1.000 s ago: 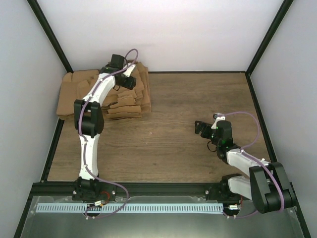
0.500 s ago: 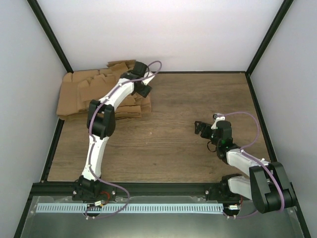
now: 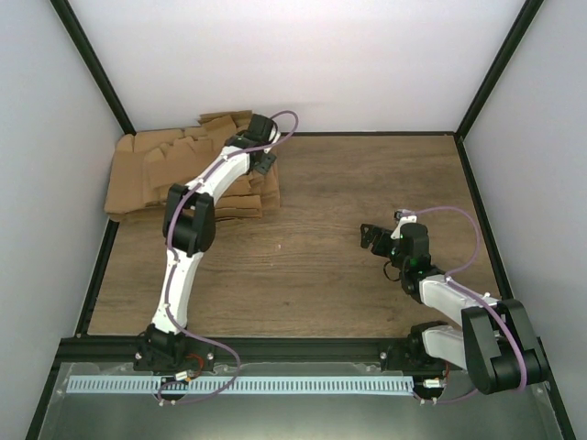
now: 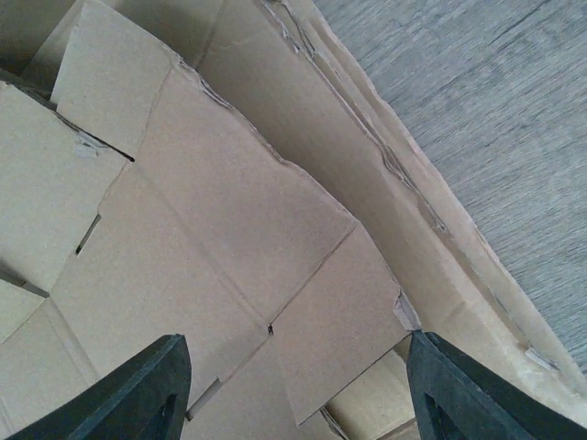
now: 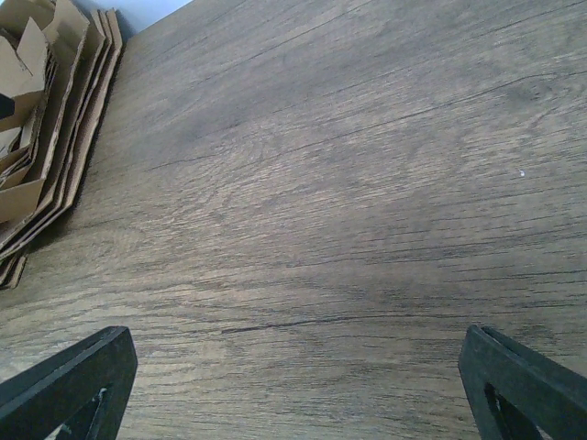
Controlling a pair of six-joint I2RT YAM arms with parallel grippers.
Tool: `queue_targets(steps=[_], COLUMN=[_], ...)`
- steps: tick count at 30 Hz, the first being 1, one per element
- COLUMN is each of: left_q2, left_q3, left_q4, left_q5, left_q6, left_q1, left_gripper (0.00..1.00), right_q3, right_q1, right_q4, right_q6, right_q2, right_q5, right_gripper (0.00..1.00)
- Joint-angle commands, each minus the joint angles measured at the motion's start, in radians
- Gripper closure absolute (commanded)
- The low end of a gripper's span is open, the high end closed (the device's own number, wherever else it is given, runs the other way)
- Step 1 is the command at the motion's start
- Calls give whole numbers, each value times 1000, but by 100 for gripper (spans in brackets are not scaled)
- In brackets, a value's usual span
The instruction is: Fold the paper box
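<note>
The paper box does not show as a piece on its own; all I see is a pile of flat brown cardboard blanks (image 3: 156,174) at the table's far left. My left gripper (image 3: 266,167) hangs over the right part of that pile. In the left wrist view it (image 4: 292,353) is open, and the top blank's flaps and creases (image 4: 229,211) lie beneath the spread fingers, nothing gripped. My right gripper (image 3: 371,236) rests low over bare wood at the right. In its own view it (image 5: 292,344) is open wide, with only table between the fingers.
The wooden table (image 3: 367,183) is framed by black rails and white walls at the back and both sides. The right wrist view catches the pile's layered edge (image 5: 37,137) at its far left. The arm bases stand at the near edge.
My left arm has swung from the pile's back toward its right edge, and its jaws have widened slightly. The right arm has not moved.
</note>
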Motion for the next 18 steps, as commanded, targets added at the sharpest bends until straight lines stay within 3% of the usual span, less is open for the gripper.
queue_targets(steps=[1,9,14,18], left_q2=[18,44,59,71], left_q3=[23,31,31,30], left_q4=[30,37,22,24], left_q5=[-23,-43,-22,-43], left_q6=[-2,-4,0,1], left_q1=[-22,-34,-34,-33], left_gripper=[30,30,24,29], right_q3=[24,24,24,24], right_q1=[12,12,12,12], right_q4=[-1,-3,-4,-3], right_q6=[-10,-11,-12,-12], right_q2=[5,7,7,7], right_q5=[18,19,18,18], right_gripper=[0,0,0,0])
